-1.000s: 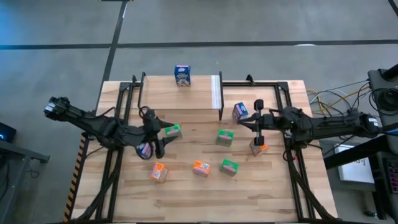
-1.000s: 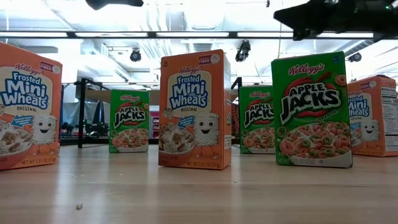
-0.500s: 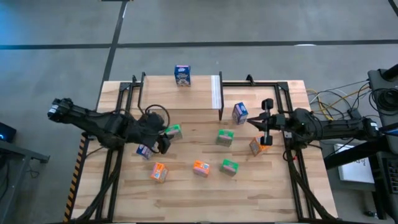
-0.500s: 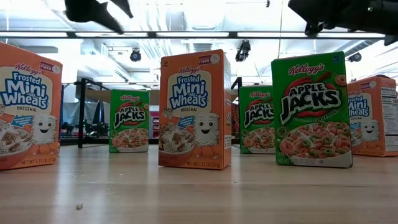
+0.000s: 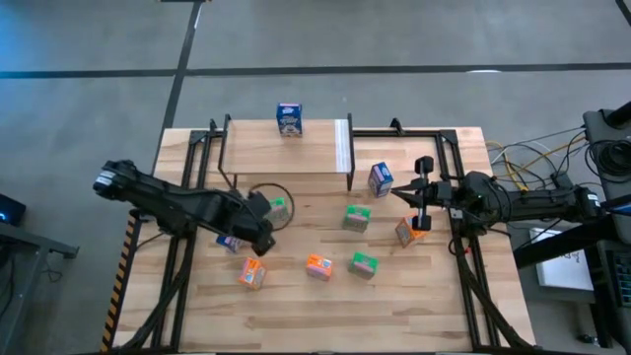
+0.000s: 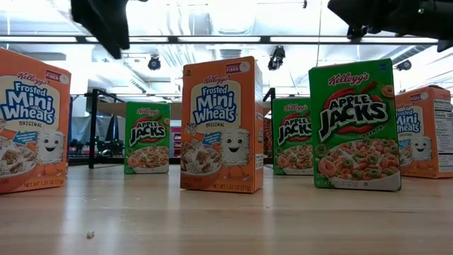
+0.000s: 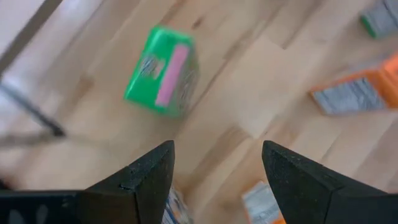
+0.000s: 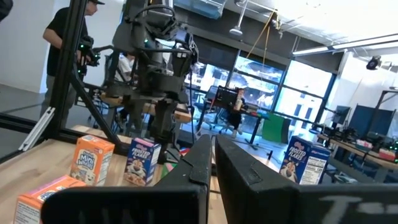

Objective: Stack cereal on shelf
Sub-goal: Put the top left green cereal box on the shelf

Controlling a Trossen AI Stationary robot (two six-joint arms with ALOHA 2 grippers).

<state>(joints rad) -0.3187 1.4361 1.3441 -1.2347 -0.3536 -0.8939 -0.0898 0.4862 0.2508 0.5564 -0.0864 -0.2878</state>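
A: Step in hand?
B: Picking a box, my reading. One blue box stands on the shelf; the rest sit on the table.
A: Left gripper?
B: Fingers spread, empty, above the table. Green box lies at its 11 o'clock, near, not between the fingers. Next move likely calls for centring over it, then descending.
A: Right gripper?
B: Pressed together, idle, at the table's 3 o'clock side.

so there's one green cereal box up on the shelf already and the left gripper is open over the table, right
Not quite: the box on the shelf is blue, not green, as the high view shows. The rest holds: the left gripper is open over the table.
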